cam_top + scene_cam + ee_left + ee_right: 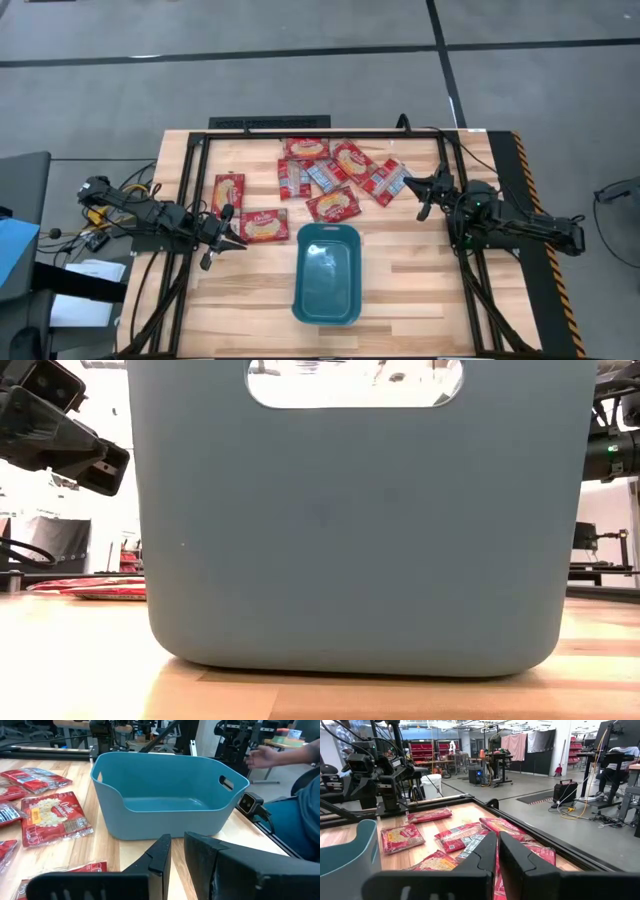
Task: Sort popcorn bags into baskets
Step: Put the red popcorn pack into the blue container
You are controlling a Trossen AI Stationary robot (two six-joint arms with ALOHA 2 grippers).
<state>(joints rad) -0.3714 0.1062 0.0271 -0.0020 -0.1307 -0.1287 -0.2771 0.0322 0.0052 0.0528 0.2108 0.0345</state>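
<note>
Popcorn bags [318, 176]: loose on desk [420, 290] between slightly open left and pressed-together right tools, both empty, awaiting sorting; basket [327, 274] beside left tool, empty.

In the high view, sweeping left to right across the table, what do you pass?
Left gripper → lone popcorn bag → popcorn bag beside it → teal basket → right gripper.
</note>
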